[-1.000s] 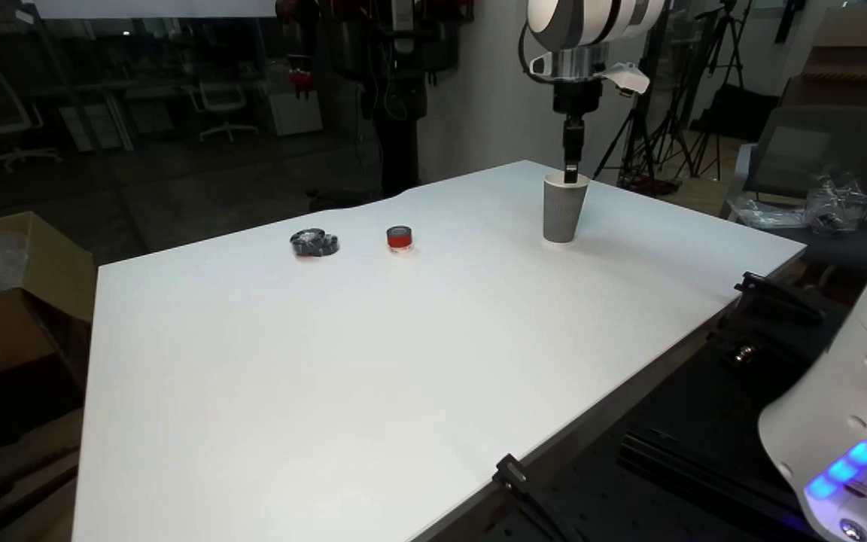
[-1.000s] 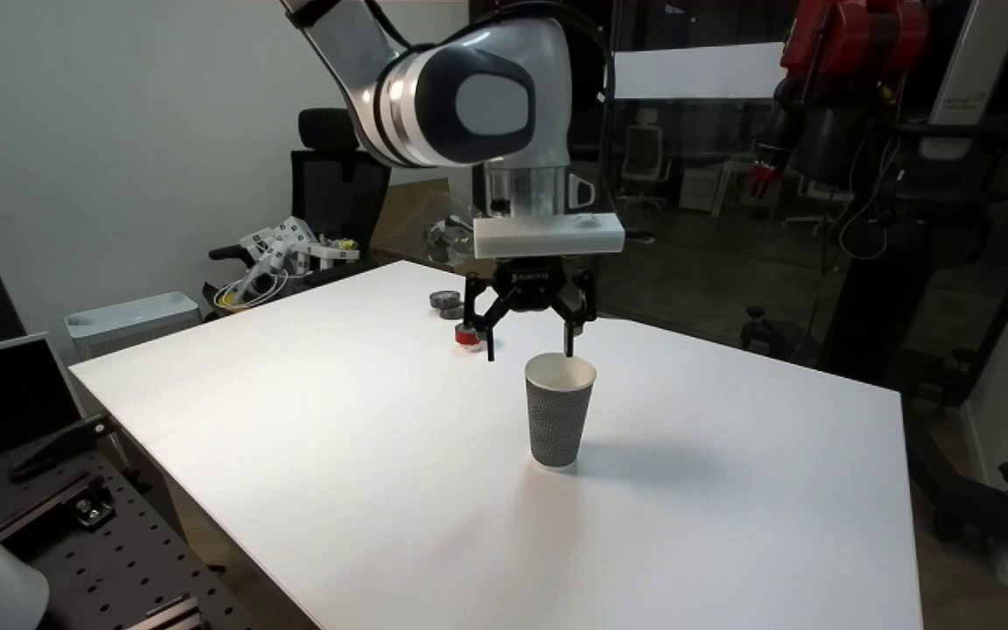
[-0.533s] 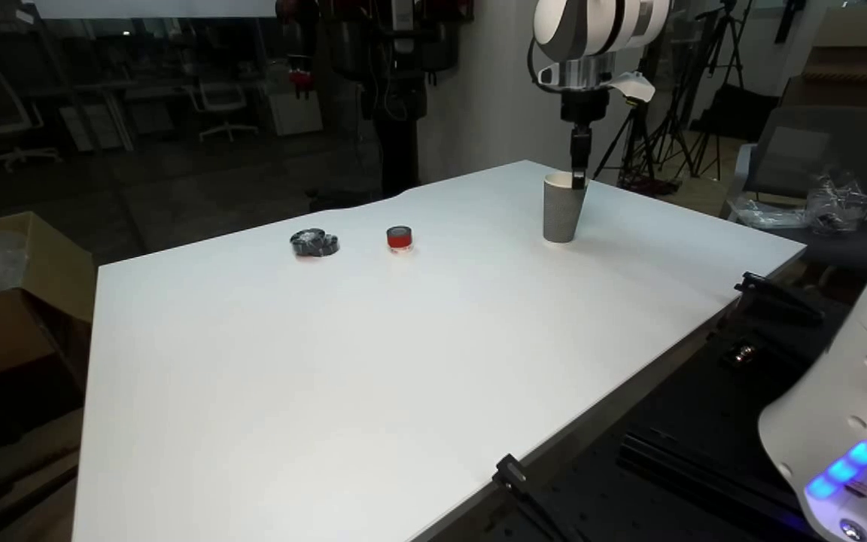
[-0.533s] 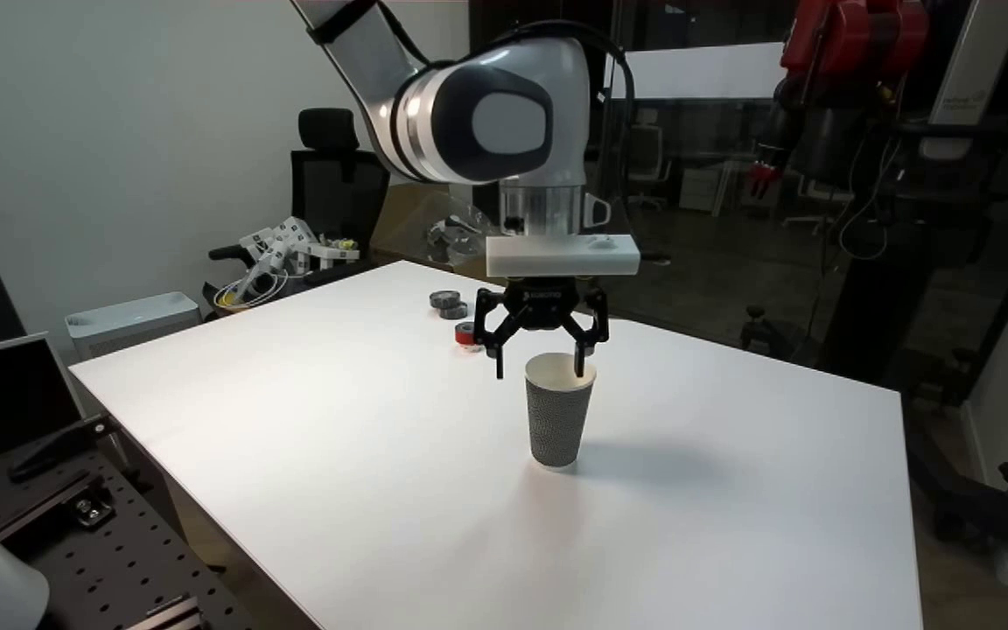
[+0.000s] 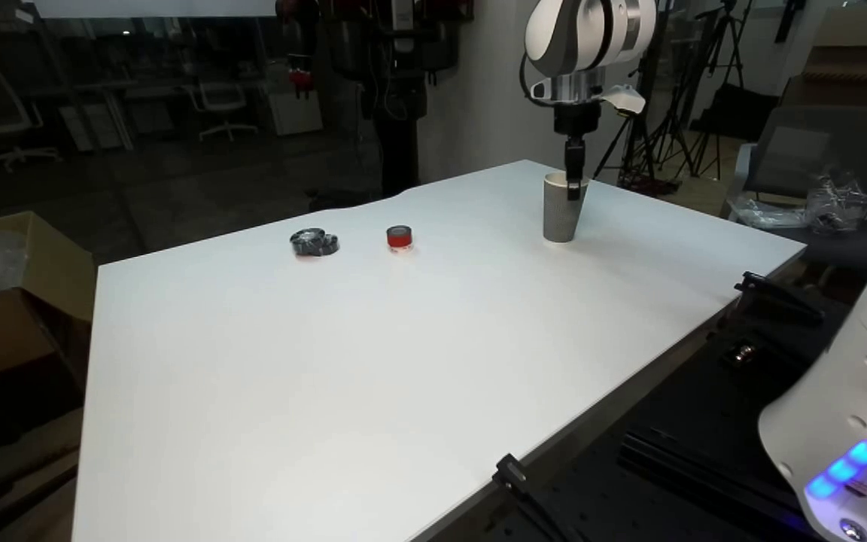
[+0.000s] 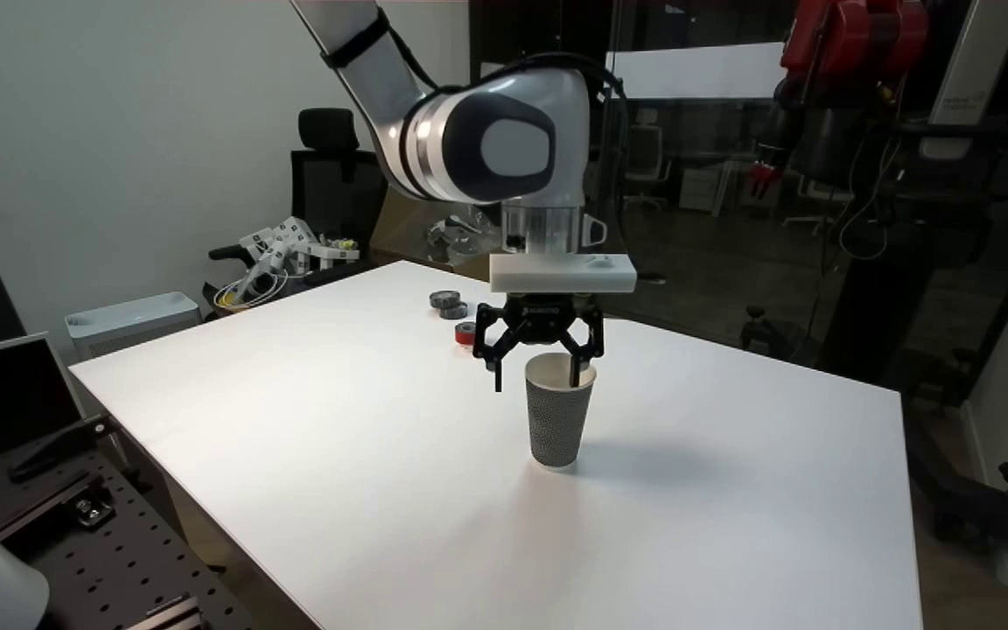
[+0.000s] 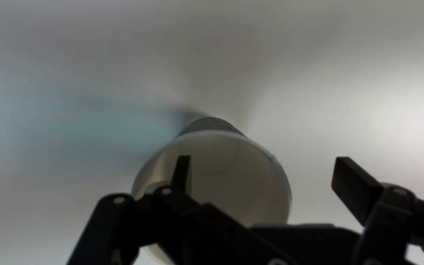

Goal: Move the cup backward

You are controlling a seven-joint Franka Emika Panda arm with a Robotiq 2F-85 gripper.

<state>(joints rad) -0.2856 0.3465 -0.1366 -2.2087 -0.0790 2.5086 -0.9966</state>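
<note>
The grey tapered cup with a pale inside stands upright on the white table; it shows in both exterior views (image 5: pixel 558 218) (image 6: pixel 556 427) and in the wrist view (image 7: pixel 230 191). My gripper is above it, pointing down, with its fingers wide apart, in both exterior views (image 5: pixel 573 187) (image 6: pixel 536 386) and the wrist view (image 7: pixel 263 159). One finger reaches down at the cup's mouth, inside the rim. The other finger is outside the cup, apart from its wall. Nothing is held. Whether the inner finger touches the cup I cannot tell.
A small red roll (image 5: pixel 399 238) and flat black round rolls (image 5: pixel 314 242) lie on the white table (image 5: pixel 290 376), beyond the gripper's outer finger. Black clamps (image 5: pixel 512 474) sit at the table edge near the white robot base (image 5: pixel 855 406).
My gripper has come down to the cup's rim, first shifting slightly sideways, so one finger now reaches into its mouth. The cup and the rolls have not moved.
</note>
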